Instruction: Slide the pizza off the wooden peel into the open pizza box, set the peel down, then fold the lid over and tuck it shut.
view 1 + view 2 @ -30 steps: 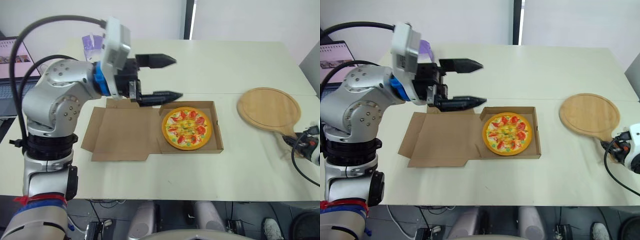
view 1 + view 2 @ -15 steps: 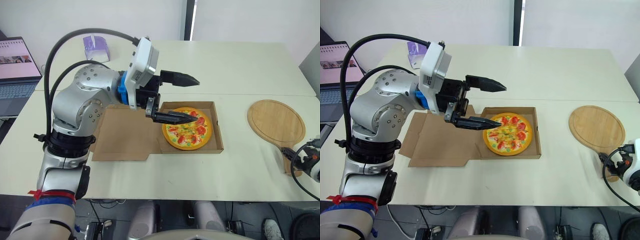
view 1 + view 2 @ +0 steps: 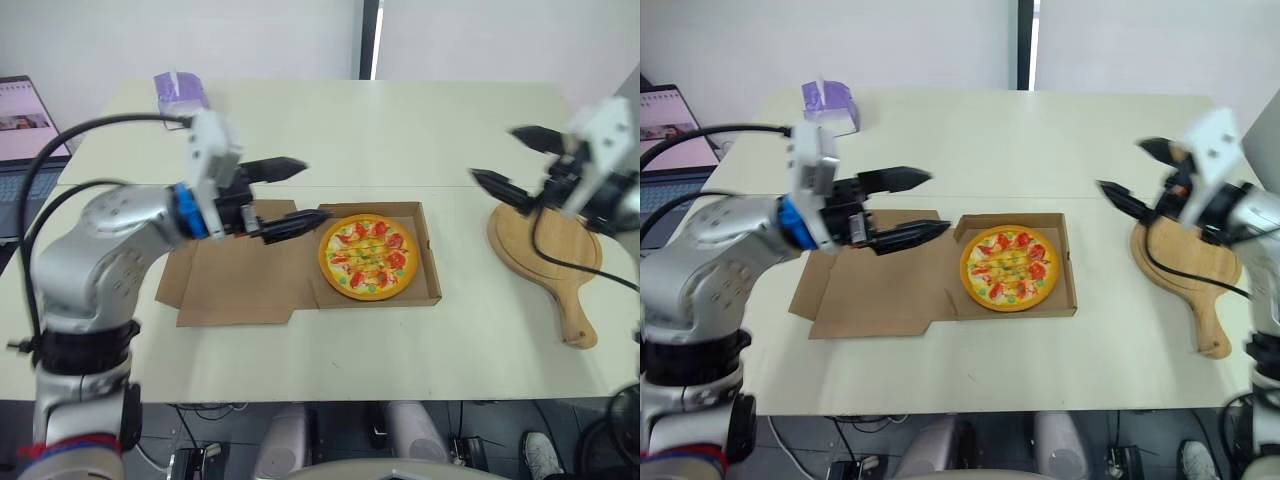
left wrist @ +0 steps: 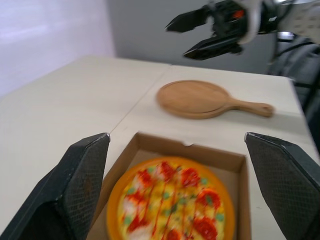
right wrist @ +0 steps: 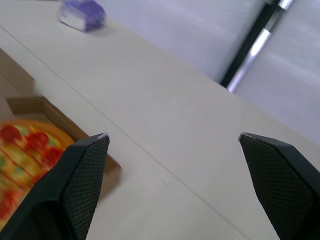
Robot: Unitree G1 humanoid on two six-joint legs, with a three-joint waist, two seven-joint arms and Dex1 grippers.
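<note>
At centre of table (image 3: 400, 345): pizza box (image 3: 429, 250), brown cardboard, base open upward.
Pizza (image 3: 367, 256): flat inside the box base; orange rim, red and green toppings.
Lid (image 3: 240, 290): unfolded flat on the table, on the robot's left of the base; not closed.
Peel (image 3: 555, 262): round, wooden, flat on the table to the right of the box and apart from it; handle toward the robot.
Left gripper (image 3: 317, 188): jaws apart, empty; hovers over the lid's far edge, tips pointing at the pizza.
Right gripper (image 3: 492, 153): jaws apart, empty; raised above the peel's far edge, tips pointing toward the box.
Purple pack (image 3: 178, 90): far left of the table.
Laptop (image 3: 20, 120): beside the table's left edge, screen lit.
</note>
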